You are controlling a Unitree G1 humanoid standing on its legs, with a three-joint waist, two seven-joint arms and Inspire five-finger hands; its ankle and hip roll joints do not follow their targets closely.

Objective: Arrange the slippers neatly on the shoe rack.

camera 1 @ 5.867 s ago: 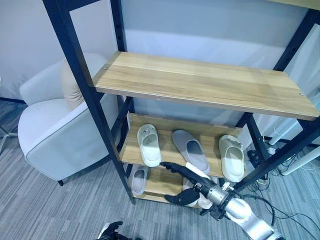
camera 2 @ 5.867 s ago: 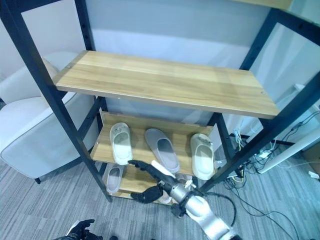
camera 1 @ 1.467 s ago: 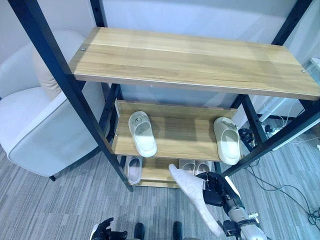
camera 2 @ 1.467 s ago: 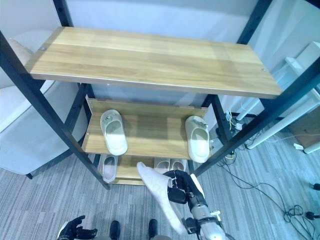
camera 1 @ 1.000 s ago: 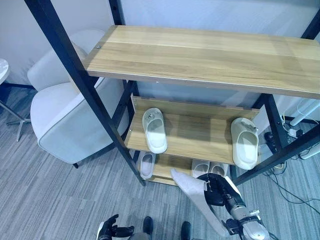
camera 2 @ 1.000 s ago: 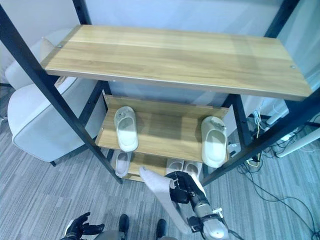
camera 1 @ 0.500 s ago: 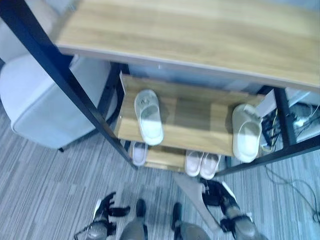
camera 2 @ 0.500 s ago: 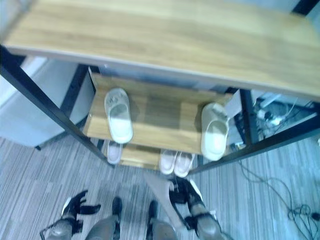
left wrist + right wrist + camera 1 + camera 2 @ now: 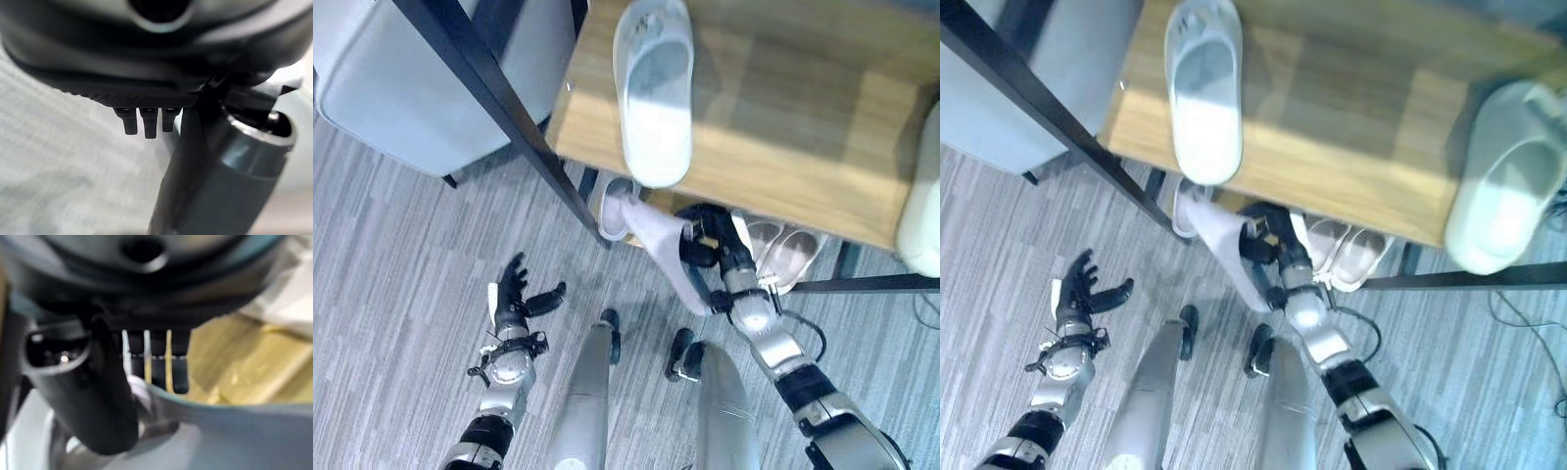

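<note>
Shoe rack point(image 9: 783, 147): black frame, wood shelves. Grey slipper point(image 9: 658, 250) tilted, clear of the rack, just below the middle shelf's front edge, clamped in right hand point(image 9: 710, 250). White slipper point(image 9: 654, 88) flat on middle shelf, left part; pale one point(image 9: 1508, 201) at its right end. Beige pair point(image 9: 778, 250) side by side on bottom shelf; another slipper point(image 9: 612, 201) at that shelf's left.

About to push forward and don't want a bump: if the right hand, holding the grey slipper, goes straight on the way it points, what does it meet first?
Probably the lone slipper on the bottom shelf: the right hand aims the grey slipper toward it. Depth is unclear.
</note>
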